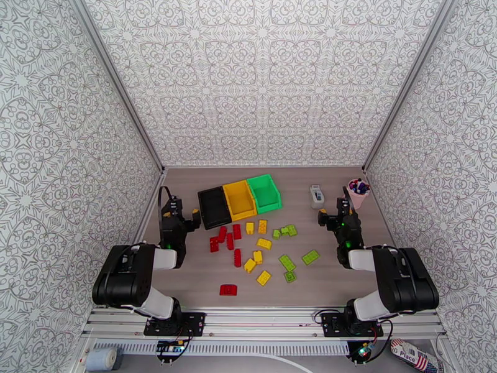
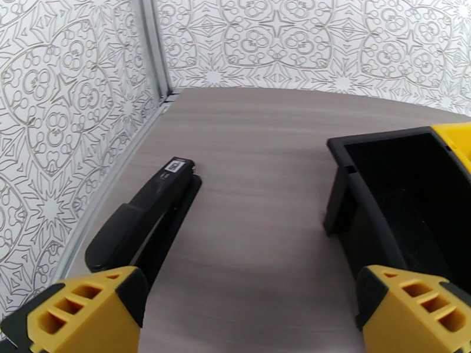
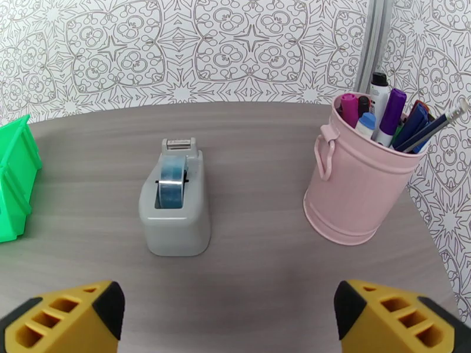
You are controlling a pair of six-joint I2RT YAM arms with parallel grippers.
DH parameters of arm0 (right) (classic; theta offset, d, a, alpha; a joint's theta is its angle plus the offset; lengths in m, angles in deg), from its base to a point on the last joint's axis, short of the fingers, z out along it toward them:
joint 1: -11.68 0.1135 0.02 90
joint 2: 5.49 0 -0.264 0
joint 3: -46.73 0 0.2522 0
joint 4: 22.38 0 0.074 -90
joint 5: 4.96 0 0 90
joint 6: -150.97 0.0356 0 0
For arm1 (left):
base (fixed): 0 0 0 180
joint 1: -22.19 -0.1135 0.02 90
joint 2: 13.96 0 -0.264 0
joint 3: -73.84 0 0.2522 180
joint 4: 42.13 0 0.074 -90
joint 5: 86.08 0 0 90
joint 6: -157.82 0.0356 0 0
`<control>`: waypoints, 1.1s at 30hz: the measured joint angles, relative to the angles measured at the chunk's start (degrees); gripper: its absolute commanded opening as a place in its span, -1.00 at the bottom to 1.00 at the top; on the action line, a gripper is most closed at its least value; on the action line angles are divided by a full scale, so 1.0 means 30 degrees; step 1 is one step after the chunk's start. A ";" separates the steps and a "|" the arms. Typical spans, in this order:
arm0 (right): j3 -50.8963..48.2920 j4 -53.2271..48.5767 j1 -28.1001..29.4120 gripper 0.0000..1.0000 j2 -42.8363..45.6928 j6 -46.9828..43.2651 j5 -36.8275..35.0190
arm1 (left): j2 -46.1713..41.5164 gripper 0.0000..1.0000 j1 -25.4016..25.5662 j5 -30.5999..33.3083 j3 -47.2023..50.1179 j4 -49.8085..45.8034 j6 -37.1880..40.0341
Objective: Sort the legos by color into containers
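The three joined bins sit at the table's back middle: black (image 1: pixel 214 207), yellow (image 1: pixel 240 199) and green (image 1: pixel 264 193). In front of them the legos lie scattered: red ones (image 1: pixel 227 238) on the left, yellow ones (image 1: pixel 258 245) in the middle, green ones (image 1: pixel 287 232) on the right, and a lone red brick (image 1: pixel 228 290) nearer the front. My left gripper (image 1: pixel 181 214) hovers open and empty just left of the black bin (image 2: pixel 400 207). My right gripper (image 1: pixel 335 211) is open and empty at the right, facing the back of the table. The green bin's corner (image 3: pixel 15 183) shows at the left edge of the right wrist view.
A black stapler (image 2: pixel 147 216) lies by the left wall, ahead of the left gripper (image 2: pixel 247 313). A grey tape dispenser (image 3: pixel 175 198) and a pink cup of pens (image 3: pixel 353 183) stand ahead of the right gripper (image 3: pixel 226 319). Patterned walls enclose the table on three sides.
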 measured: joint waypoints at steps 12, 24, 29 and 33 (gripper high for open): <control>0.0000 0.0007 0.0000 0.98 0.0000 -0.0080 0.0073 | 0.0000 0.99 -0.0087 -0.0568 0.0000 -0.0146 0.0007; 0.0000 0.0007 0.0000 0.98 0.0000 -0.0080 0.0080 | -0.0007 0.99 -0.0466 -0.0729 -0.0007 -0.0284 -0.0007; 0.0000 0.0000 0.0000 0.98 0.0000 -0.0080 0.0087 | -0.0007 0.99 -0.0539 -0.1064 -0.0007 -0.0291 -0.0007; 0.0007 -0.0211 0.0000 0.98 0.0095 -0.0073 0.0109 | -0.0335 0.99 -0.0539 -0.1166 -0.0175 -0.1137 -0.0015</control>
